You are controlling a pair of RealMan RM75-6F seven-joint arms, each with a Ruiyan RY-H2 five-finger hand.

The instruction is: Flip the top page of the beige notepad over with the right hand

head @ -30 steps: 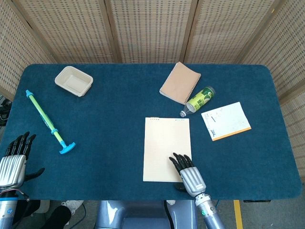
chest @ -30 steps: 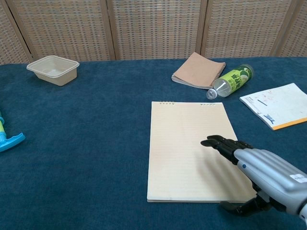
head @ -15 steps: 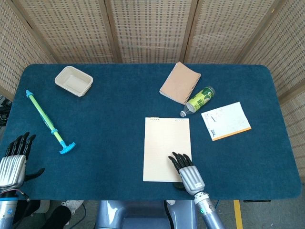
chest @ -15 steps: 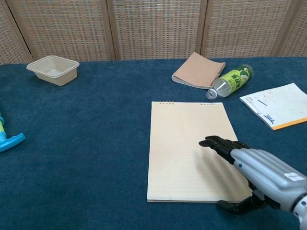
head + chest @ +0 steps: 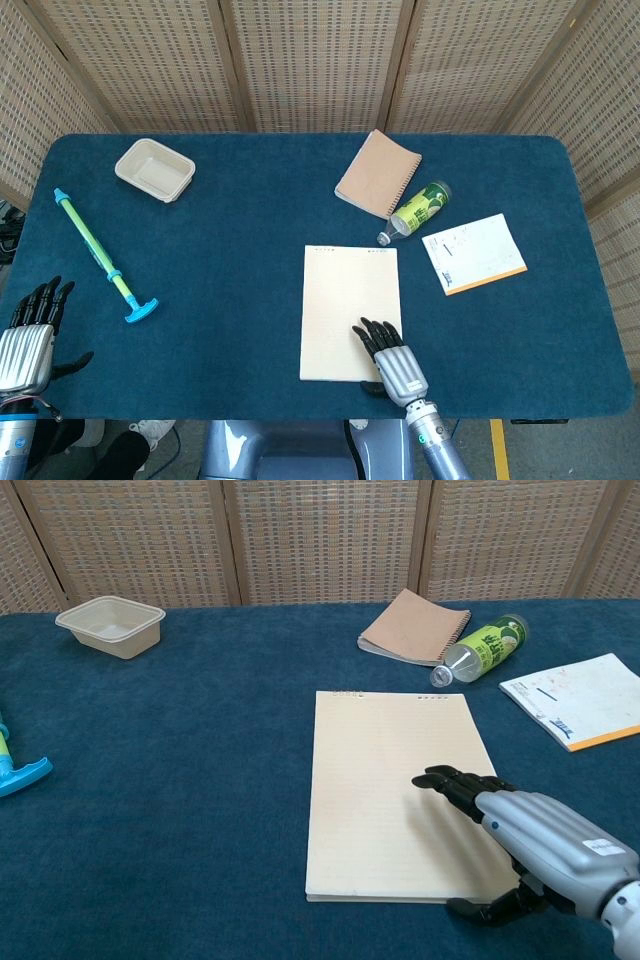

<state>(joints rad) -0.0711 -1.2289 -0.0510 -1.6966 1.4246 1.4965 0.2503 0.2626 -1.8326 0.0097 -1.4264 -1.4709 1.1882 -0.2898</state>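
Right hand (image 5: 530, 845) hovers flat over the lower right part of the beige notepad (image 5: 350, 310), at about five o'clock on the bench (image 5: 250, 260), fingers stretched forward and slightly apart, thumb tucked below by the pad's near edge, holding nothing. Whether the fingertips touch the paper I cannot tell. The approach looks done and the grasp not begun; next, I judge, the thumb and a finger must catch the near corner of the top sheet alone and lift it toward twelve o'clock, where the binding sits. Left hand (image 5: 25, 345) waits at eight o'clock, open and empty. Counted: one beige notepad, one brown spiral notebook (image 5: 378, 172), one printed pad (image 5: 474, 252), one green bottle (image 5: 416, 210), one tray (image 5: 154, 170), one blue-green pump (image 5: 104, 256).
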